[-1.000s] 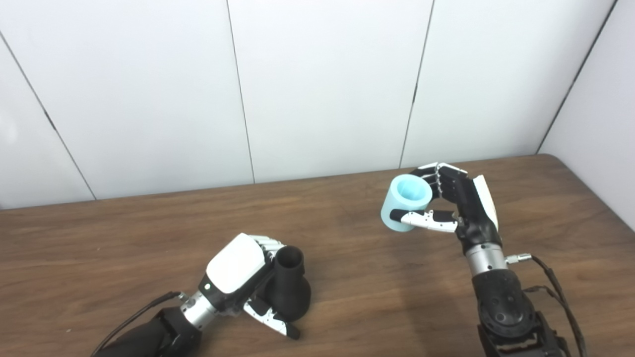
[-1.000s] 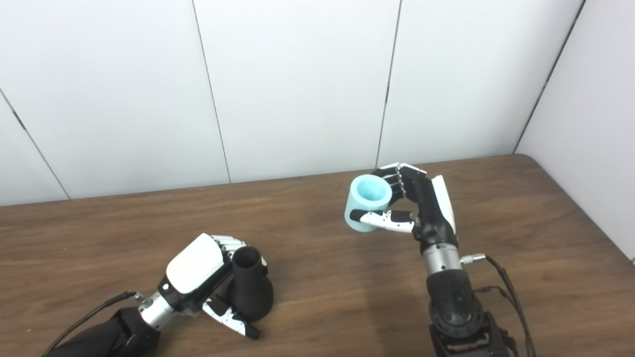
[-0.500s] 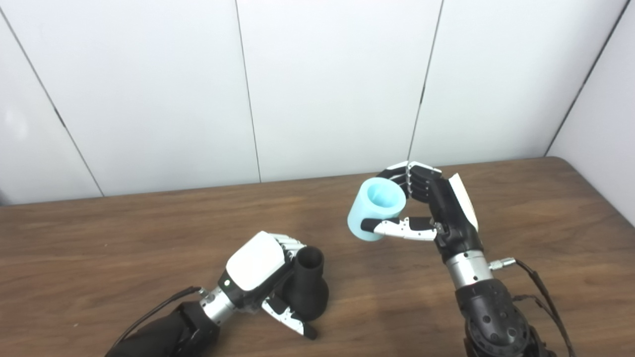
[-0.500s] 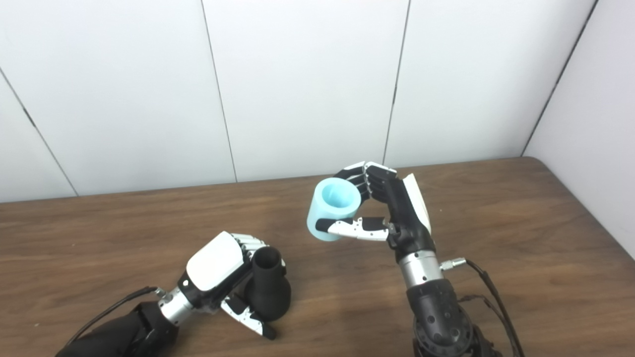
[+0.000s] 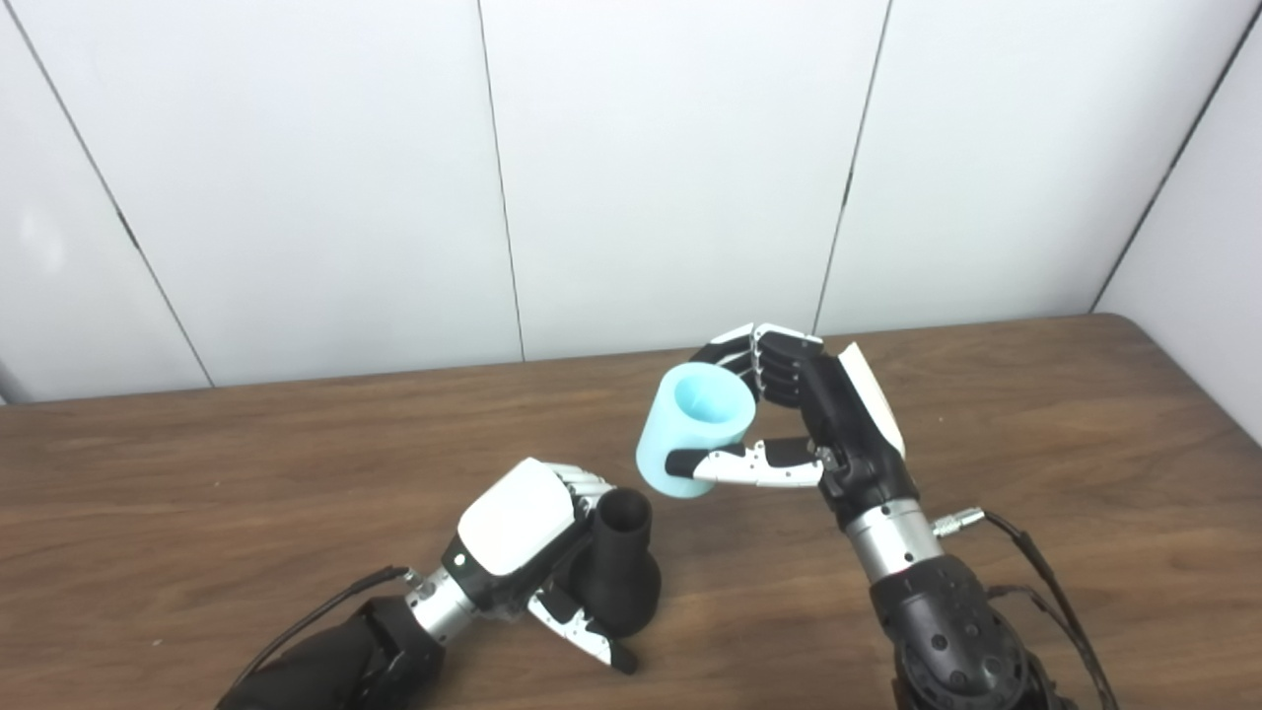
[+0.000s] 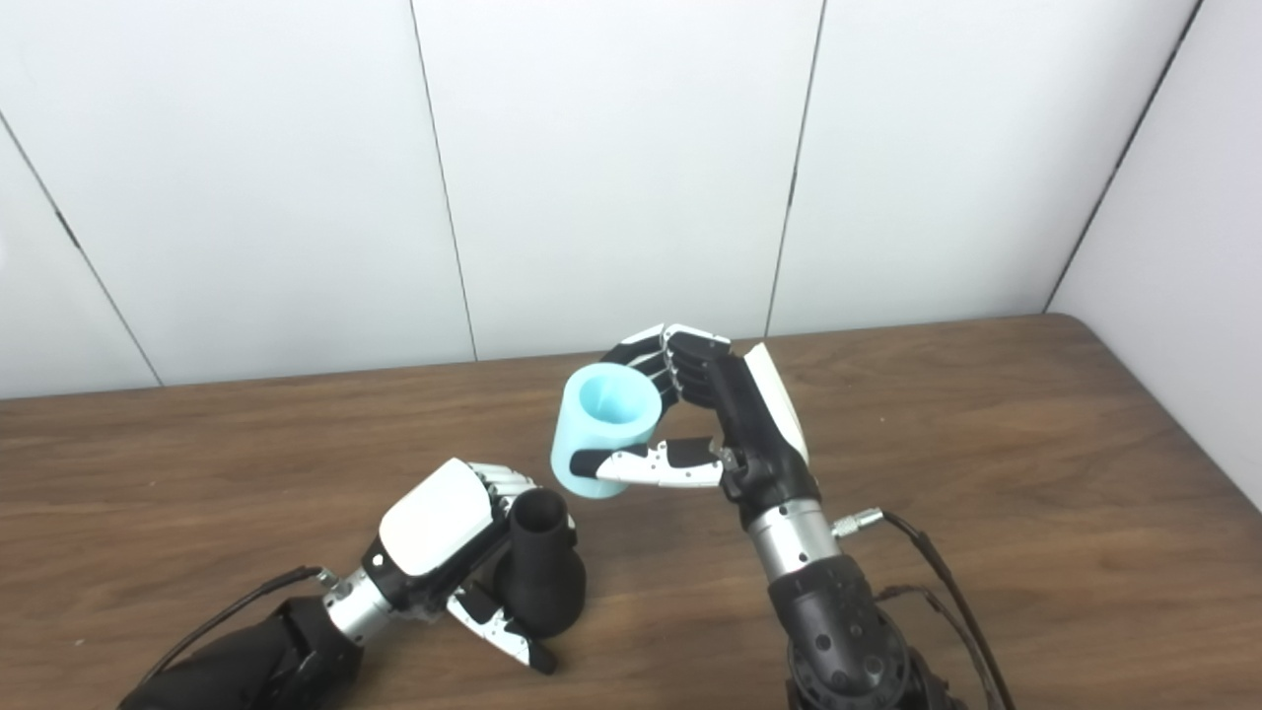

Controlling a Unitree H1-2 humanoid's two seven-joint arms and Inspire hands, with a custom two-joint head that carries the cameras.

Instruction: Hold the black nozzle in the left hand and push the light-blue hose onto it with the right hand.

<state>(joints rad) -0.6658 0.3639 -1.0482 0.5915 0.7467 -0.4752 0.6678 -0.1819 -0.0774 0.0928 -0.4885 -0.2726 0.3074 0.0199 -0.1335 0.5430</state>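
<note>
Left hand wrapped around matte black flared plastic nozzle, standing upright on brown wooden table, narrow mouth up. Right hand clasping short light-blue cylindrical hose, airborne just right of and above nozzle. Approach step, apparently; next: lining bore over mouth, pressing down.

Dark wood-grain table, black nozzle standing upright on it near the front edge
</note>
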